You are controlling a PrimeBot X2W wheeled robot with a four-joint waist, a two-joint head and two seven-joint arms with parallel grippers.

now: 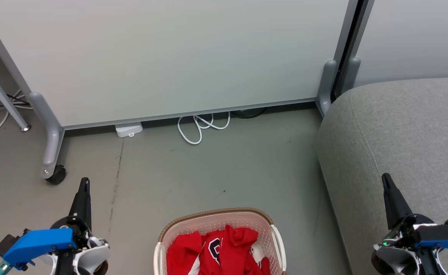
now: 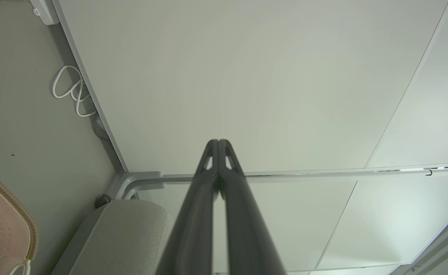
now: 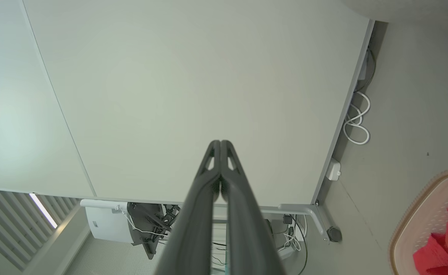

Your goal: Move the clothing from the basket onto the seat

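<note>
Both arms are moving slowly and nothing is picked up. The left claw (image 1: 84,187) is to the left of the basket (image 1: 216,212), fingers pressed together and empty. The right claw (image 1: 387,183), likewise closed on nothing, hangs to the basket's right, above the seat (image 1: 399,126). The clothing (image 1: 218,248), red with a letter mark, lies heaped inside the basket, which stands on the floor with the seat just to its right. I judge the job not yet begun. Next I need to spread one claw's fingers, bring it over the basket and drop into the heap for a pinch.
</note>
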